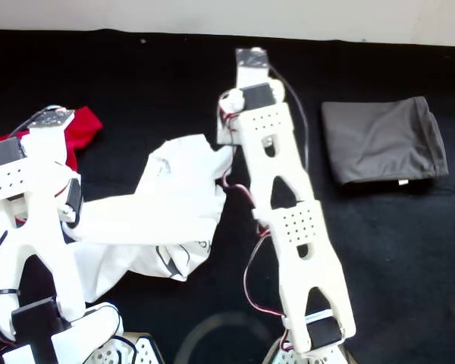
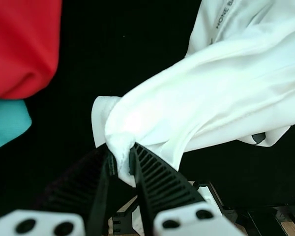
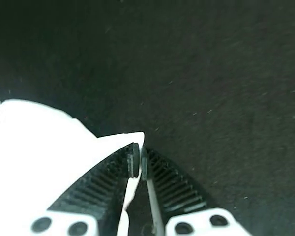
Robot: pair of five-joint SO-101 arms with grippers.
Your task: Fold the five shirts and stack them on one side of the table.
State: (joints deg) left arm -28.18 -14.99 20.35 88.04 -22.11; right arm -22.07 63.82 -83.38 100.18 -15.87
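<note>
A white shirt [image 1: 163,208] hangs bunched between the two arms above the black table. My left gripper [image 2: 122,158] is shut on one edge of the white shirt [image 2: 221,83], and in the high view it sits at the left [image 1: 70,203]. My right gripper [image 3: 139,158] is shut on another edge of the white shirt [image 3: 39,142]; in the high view it is near the middle [image 1: 229,145]. A folded grey shirt [image 1: 383,140] lies at the right. A red shirt [image 1: 80,129] lies at the far left, and it [image 2: 22,44] is beside a teal shirt [image 2: 7,123].
The black table [image 1: 159,83] has bare room along the back and between the white shirt and the grey one. Red and black wires [image 1: 250,273] hang by the right arm. Arm bases stand at the front edge.
</note>
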